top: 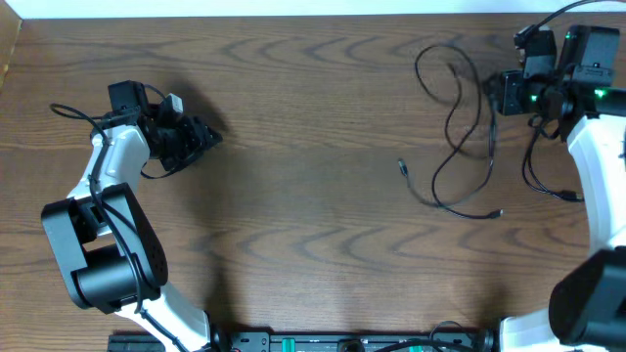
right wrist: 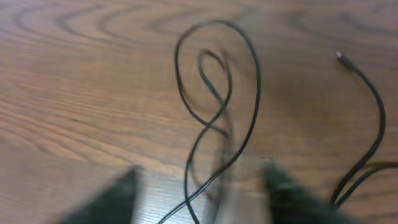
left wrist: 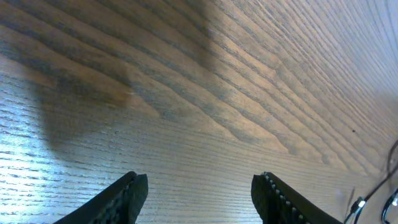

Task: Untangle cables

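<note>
The black cables (right wrist: 214, 121) lie on the far right part of the wooden table (top: 293, 196) in a loose heap, one still partly in the air. A wide loop holds a smaller twisted loop inside it, and the strands cross just below that. From the heap one strand runs toward the middle of the table and ends in a small plug (top: 401, 166). Another sweeps nearer and ends in a second plug (top: 499, 212). A further thin black strand curls beneath the right arm, close to the right edge. I cannot make out a white cord. A pale blur shows between the right fingers, but it is too smeared to name.

The right gripper (right wrist: 199, 174) hangs over the edge of the tangle. Its fingers are blurred but plainly apart, and a strand runs through the gap unpinched. The left gripper (left wrist: 199, 182) is well apart from all this on the left side of the table, jaws spread with only bare wood between them.

These cords look light, limp and smooth-sheathed. They should slide easily over the wood, keep some of their curl, and probably slip through a loose pinch. Once they all lie flat on the table, the fingertips would likely have to come right down to the surface to catch one. The best hold is probably just behind a plug, where the cord is stiffer and the plug body acts as a stop. Drawing a free end outward should open the loops, whereas pulling mid-loop risks cinching the crossing tighter.
</note>
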You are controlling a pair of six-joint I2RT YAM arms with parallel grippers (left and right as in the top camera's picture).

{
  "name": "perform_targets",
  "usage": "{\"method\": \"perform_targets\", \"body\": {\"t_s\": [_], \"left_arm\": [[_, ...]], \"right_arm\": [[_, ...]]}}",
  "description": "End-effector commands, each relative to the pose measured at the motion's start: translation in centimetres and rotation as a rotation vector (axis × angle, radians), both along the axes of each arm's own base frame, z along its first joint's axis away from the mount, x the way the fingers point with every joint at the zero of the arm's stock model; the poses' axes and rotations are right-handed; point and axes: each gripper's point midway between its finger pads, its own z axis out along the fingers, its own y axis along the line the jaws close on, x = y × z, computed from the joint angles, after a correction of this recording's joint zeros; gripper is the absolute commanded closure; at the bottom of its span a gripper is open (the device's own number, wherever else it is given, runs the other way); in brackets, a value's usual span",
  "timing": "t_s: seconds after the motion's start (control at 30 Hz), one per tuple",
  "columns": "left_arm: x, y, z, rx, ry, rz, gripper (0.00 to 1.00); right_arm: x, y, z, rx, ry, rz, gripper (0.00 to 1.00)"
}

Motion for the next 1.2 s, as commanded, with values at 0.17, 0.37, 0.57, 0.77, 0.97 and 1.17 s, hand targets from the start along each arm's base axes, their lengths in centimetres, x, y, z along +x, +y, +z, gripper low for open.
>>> {"method": "perform_targets", "body": {"t_s": [0.17, 0.37, 0.57, 0.77, 0.97, 1.17], "left_arm": [[0.1, 0.0, -0.1, -0.014, 0.004, 0.002, 0.40], [0.1, 0.0, -0.1, -0.014, 0.004, 0.002, 0.40], [0.1, 0.0, -0.2, -0.014, 0.005, 0.002, 0.40], [0.1, 0.0, -0.1, -0.015, 0.005, 0.002, 0.40], [0.1, 0.0, -0.1, -0.015, 0.006, 0.005, 0.40], [0.1, 0.0, -0.1, -0.015, 0.006, 0.005, 0.40]], "right_arm": [[-0.5, -0.5, -3.3, -0.003, 0.103, -0.028, 0.01], [-0.6, -0.4, -3.4, 0.000, 0.110, -0.025, 0.01], [-0.6, -0.4, -3.4, 0.000, 0.109, -0.024, 0.01], [-0.6, -0.4, -3.4, 0.000, 0.109, -0.024, 0.01], [-0.6, -0.4, -3.4, 0.000, 0.109, -0.025, 0.01], [-0.6, -0.4, -3.4, 0.000, 0.109, -0.025, 0.01]]}}
